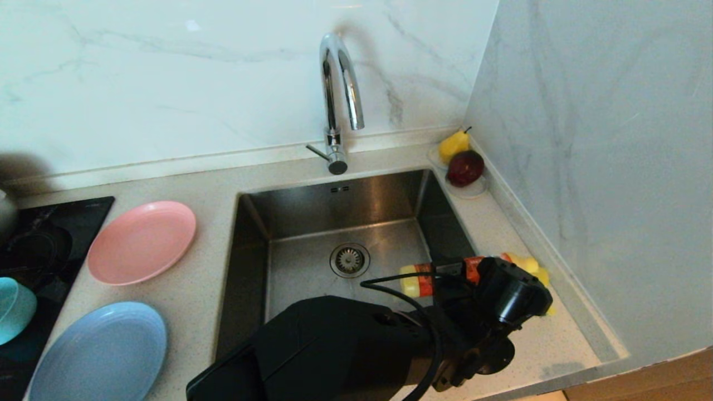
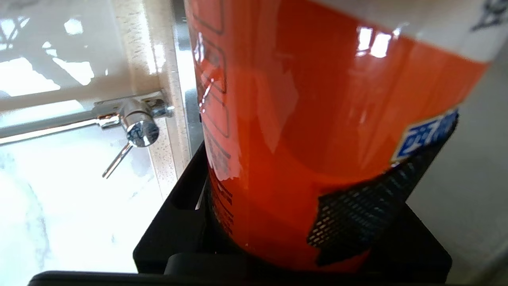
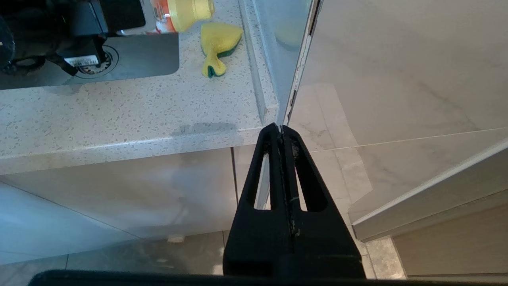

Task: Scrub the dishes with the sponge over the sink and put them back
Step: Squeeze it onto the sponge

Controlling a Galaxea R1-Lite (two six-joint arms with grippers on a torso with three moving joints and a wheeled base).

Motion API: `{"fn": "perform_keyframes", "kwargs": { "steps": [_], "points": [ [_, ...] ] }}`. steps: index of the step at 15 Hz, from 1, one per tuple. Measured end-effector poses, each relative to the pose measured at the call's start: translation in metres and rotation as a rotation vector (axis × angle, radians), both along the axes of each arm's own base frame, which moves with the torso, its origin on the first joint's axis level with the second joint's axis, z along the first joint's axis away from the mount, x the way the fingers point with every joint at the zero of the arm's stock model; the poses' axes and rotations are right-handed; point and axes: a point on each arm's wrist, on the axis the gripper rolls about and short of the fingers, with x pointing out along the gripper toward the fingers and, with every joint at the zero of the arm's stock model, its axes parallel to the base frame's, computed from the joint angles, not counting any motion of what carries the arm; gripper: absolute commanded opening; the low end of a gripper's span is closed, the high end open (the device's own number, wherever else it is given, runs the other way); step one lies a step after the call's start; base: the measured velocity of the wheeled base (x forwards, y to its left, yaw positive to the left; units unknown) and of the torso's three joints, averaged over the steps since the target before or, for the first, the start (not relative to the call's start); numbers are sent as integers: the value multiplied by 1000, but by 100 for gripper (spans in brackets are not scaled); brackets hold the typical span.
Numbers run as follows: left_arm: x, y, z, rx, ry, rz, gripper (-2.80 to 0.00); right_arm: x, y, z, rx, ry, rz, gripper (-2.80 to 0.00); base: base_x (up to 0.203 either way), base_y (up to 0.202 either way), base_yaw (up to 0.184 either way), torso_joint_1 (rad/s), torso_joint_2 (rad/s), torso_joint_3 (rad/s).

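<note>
The left gripper (image 1: 465, 273) is clamping an orange-labelled detergent bottle (image 1: 431, 277), holding it sideways over the sink's (image 1: 312, 262) right rim. The yellow sponge (image 1: 532, 266) is lying on the counter just right of the sink, beside the bottle. The pink plate (image 1: 142, 241), the blue plate (image 1: 100, 353) and the teal bowl (image 1: 14, 309) are sitting left of the sink. The right gripper (image 3: 282, 135) is hanging pressed together higher than the counter edge.

Orange bottle (image 1: 429, 278); pear (image 1: 454, 145), perhaps a plum (image 1: 465, 167), cornered.
</note>
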Motion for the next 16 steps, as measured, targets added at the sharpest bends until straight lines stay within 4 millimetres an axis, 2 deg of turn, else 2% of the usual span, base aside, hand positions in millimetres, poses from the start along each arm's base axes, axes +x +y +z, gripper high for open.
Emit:
{"fn": "perform_keyframes", "kwargs": {
  "steps": [4,11,16],
  "points": [
    [-1,1,1,6,3,-1,-280,0,0,0,0,0,-1,-280,0,0,0,0,0,0],
    [-7,-3,-12,35,20,-14,-280,0,0,0,0,0,-1,-280,0,0,0,0,0,0],
    [-6,-3,-8,-14,5,-7,-280,0,0,0,0,0,-1,-280,0,0,0,0,0,0]
  ]
}}
